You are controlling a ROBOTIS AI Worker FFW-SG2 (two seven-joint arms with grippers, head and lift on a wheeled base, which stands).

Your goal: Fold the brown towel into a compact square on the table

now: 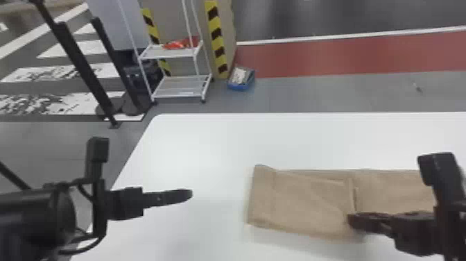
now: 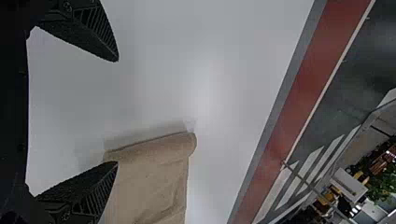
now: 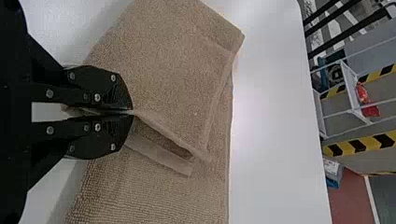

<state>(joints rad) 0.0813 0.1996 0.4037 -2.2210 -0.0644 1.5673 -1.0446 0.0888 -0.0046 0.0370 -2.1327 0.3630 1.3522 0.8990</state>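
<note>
Pinching a corner of the top layer, the right hand sits with its fingers closed on the hem of the brown towel. Left hand is empty, fingers wide apart, over the surface at lower left of the head view, well apart from the cloth.

Progress, by my reading: partway. The towel lies as a long strip at centre right of the head view, running toward the right edge and passing behind the right arm. Its left portion is doubled over, the free hem crossing the strip near where the right hand grips. Left to do: settle that flap, then bring the right stretch over to make the square. Not compact yet; the outline reads as an oblong.

Look of it: tan-brown, close pile, ribbed texture on the lower part in the right wrist view. Left end is a soft, rounded fold, thick rather than creased. Near the grip the hem lifts and gapes, a dark pocket showing between layers. A few shallow wrinkles cross the flap; its edges sit slightly askew to the layer beneath.
</note>
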